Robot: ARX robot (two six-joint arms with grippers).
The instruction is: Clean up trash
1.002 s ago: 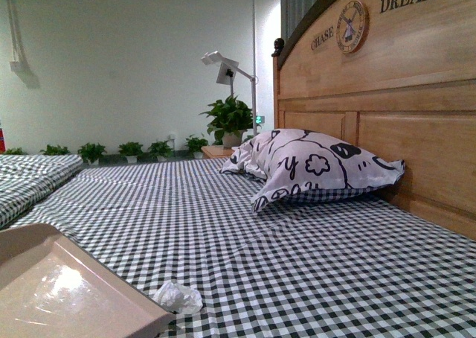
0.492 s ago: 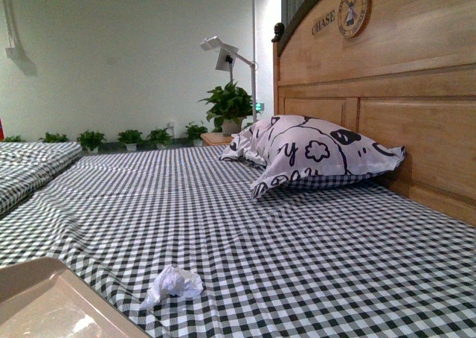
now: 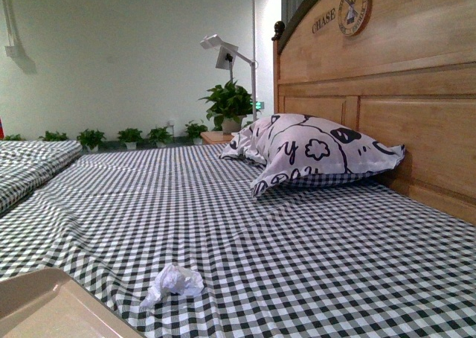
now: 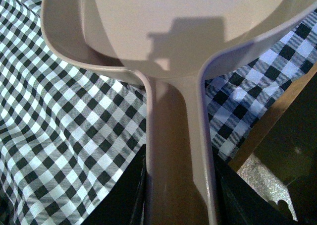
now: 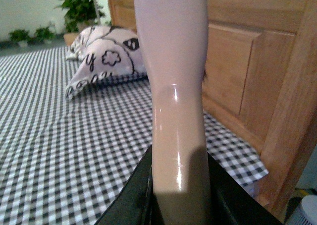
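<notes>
The trash (image 3: 173, 282), a small crumpled white tissue wad, lies on the checked sheet near the front of the bed. To its left, a corner of the beige dustpan (image 3: 52, 308) shows at the frame's lower left, apart from the wad. In the left wrist view my left gripper (image 4: 179, 185) is shut on the dustpan (image 4: 183, 31) handle, the pan's scoop held over the sheet. My right gripper (image 5: 178, 195) is shut on the beige brush handle (image 5: 173, 86), which rises upright in the right wrist view; the bristles are out of view.
A white patterned pillow (image 3: 316, 155) leans against the wooden headboard (image 3: 401, 92) at the right. The black-and-white checked sheet (image 3: 297, 249) covers the bed. A lamp (image 3: 223, 55) and potted plants (image 3: 227, 107) stand behind. The bed's wooden edge (image 4: 267, 121) and floor show in the left wrist view.
The dustpan has dropped down and to the left in the front view, now showing only a corner. The view shifted, so the tissue wad sits higher and fully visible.
</notes>
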